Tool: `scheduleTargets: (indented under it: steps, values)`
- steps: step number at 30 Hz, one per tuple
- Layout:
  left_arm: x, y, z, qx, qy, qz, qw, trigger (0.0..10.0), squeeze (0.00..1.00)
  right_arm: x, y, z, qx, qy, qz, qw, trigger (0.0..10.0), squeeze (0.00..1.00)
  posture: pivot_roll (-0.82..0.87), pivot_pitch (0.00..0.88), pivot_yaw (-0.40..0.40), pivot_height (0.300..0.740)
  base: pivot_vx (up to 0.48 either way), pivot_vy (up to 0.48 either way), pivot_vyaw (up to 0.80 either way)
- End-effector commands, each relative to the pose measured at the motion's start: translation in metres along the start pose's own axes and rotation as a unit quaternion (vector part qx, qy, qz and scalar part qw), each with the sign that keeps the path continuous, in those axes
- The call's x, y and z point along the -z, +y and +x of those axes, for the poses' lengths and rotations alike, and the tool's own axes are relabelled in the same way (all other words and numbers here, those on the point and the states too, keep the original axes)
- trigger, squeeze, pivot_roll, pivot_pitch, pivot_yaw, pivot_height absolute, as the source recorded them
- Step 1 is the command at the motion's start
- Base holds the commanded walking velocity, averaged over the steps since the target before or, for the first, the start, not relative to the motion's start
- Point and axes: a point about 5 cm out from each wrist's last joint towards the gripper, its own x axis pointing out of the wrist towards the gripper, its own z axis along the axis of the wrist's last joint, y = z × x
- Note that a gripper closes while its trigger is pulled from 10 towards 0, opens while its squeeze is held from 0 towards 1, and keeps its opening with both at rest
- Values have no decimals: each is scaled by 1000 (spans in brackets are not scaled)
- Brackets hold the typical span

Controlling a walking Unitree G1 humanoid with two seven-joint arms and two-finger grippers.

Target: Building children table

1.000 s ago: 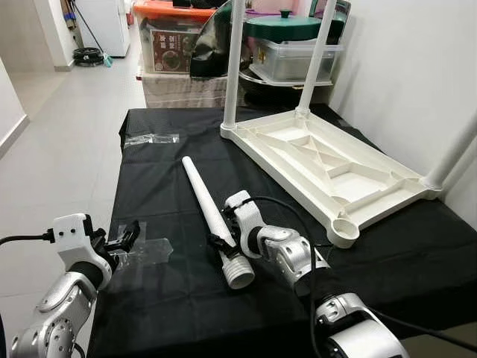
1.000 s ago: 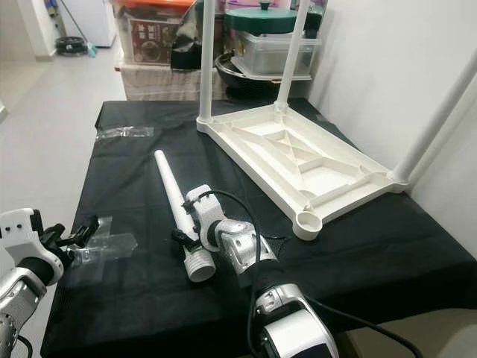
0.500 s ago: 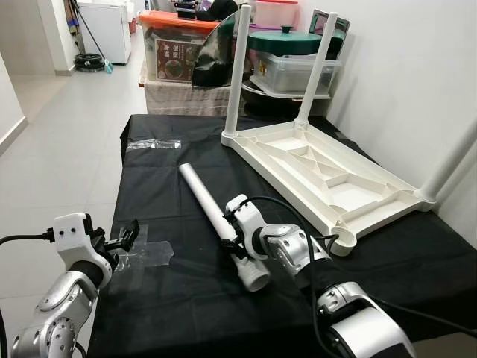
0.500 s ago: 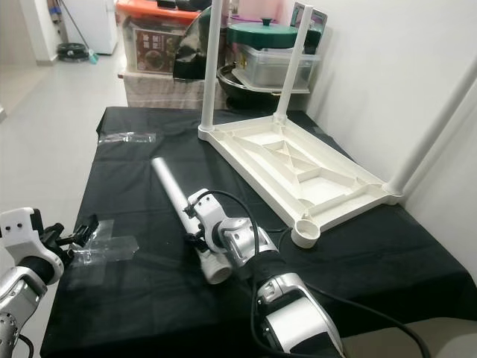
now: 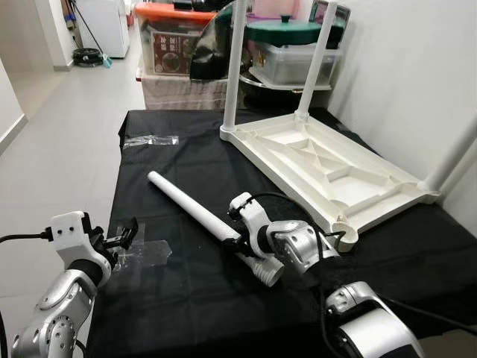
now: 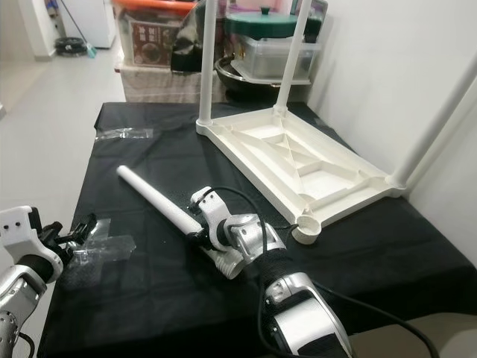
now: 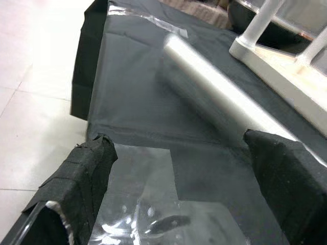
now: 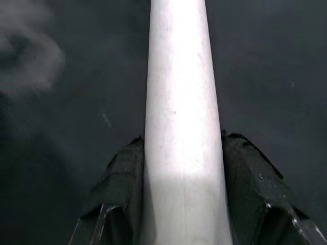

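Observation:
A white plastic table top [image 5: 328, 168] lies upside down on the black-covered table, with legs standing in three of its corners. Its near corner socket [image 5: 343, 240] holds no leg. A loose white table leg [image 5: 197, 212] lies slantwise on the cloth, threaded end toward me. My right gripper [image 5: 240, 242] is shut on the leg near that threaded end; both black fingers press its sides in the right wrist view, around the leg [image 8: 183, 127]. My left gripper [image 5: 127, 235] is open at the table's left edge, over clear tape stuck to the cloth.
Another strip of clear tape lies at the far left of the black cloth [image 5: 179, 298]. Storage boxes and a green-lidded pot [image 5: 287, 30] stand behind the table. A white wall runs along the right. Tiled floor [image 5: 52, 142] lies open to the left.
The right gripper has swung the leg: its far tip has moved left and its threaded end right, toward the empty corner socket. The left arm has stayed put.

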Motion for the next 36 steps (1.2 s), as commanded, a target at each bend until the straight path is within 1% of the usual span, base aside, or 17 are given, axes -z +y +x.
scheduleTargets:
  steps: [1, 2, 3, 4, 5, 6, 7, 8, 9, 11, 13, 18, 20, 22, 29, 31, 36]
  values:
    - [-3, -4, 1, 12, -9, -24, 1000, 10000, 0, -30, 1, -12, -25, -84, -12, 996, 0, 0, 49, 0, -105, 740, 0, 0, 0]
    - [-9, -6, 1, 23, -31, -47, 998, 10000, 0, -46, 3, -21, -51, -138, -21, 989, 0, 0, 49, 0, -105, 740, 0, 0, 0]
    - [-9, -6, 1, 23, -31, -47, 998, 10000, 0, -46, 3, -21, -51, -138, -21, 989, 0, 0, 49, 0, -105, 740, 0, 0, 0]
    - [-16, -8, 0, 37, -58, -76, 995, 10000, 0, -55, 6, -30, -76, -177, -32, 981, 0, 0, 51, 0, -101, 740, 0, 0, 0]
    - [-27, -11, -3, 63, -99, -136, 984, 10000, 0, -58, 8, -36, -96, -206, -41, 973, 0, 0, 51, 0, -100, 740, 0, 0, 0]
    - [-27, -11, -3, 63, -99, -136, 984, 10000, 0, -58, 8, -36, -96, -206, -41, 973, 0, 0, 51, 0, -100, 740, 0, 0, 0]
    - [-33, -12, -6, 78, -120, -173, 974, 10000, 0, -55, 9, -37, -102, -207, -39, 972, 0, 0, 53, 0, -98, 740, 0, 0, 0]
    - [-36, -12, -7, 84, -128, -188, 970, 10000, 0, -53, 10, -37, -104, -206, -37, 972, 0, 0, 53, 0, -98, 740, 0, 0, 0]
    - [-36, -12, -7, 84, -128, -188, 970, 10000, 0, -53, 10, -37, -104, -206, -37, 972, 0, 0, 53, 0, -98, 740, 0, 0, 0]
    - [-41, -14, -10, 101, -145, -214, 961, 10000, 0, -48, 12, -37, -110, -203, -37, 972, 0, 0, 54, 0, -97, 740, 0, 0, 0]
    - [-48, -18, -15, 139, -164, -244, 946, 10000, 0, -40, 14, -34, -111, -193, -33, 974, 0, 0, 56, 0, -97, 740, 0, 0, 0]
    - [-50, -27, -18, 183, -161, -264, 933, 10000, 0, -34, 18, -33, -116, -191, -28, 974, 0, 0, 56, 0, -95, 740, 0, 0, 0]
    - [-49, -33, -18, 210, -150, -273, 927, 10000, 0, -33, 27, -36, -147, -203, -38, 967, 0, 0, 55, 0, -91, 740, 0, 0, 0]
    - [-46, -33, -15, 214, -141, -276, 926, 10000, 0, -32, 36, -42, -187, -212, -50, 958, 0, 0, 52, 0, -89, 740, 0, 0, 0]
    - [-45, -31, -11, 217, -128, -286, 925, 10000, 0, -18, 44, -49, -234, -191, -86, 949, 0, 0, 49, 0, -86, 740, 0, 0, 0]
    - [-45, -31, -9, 220, -123, -288, 924, 10000, 0, -9, 46, -55, -260, -174, -111, 943, 0, 0, 48, 0, -83, 740, 0, 0, 0]
    - [-49, -31, -8, 228, -123, -284, 923, 10000, 0, 3, 42, -57, -259, -137, -147, 945, 0, 0, 47, 0, -81, 740, 0, 0, 0]
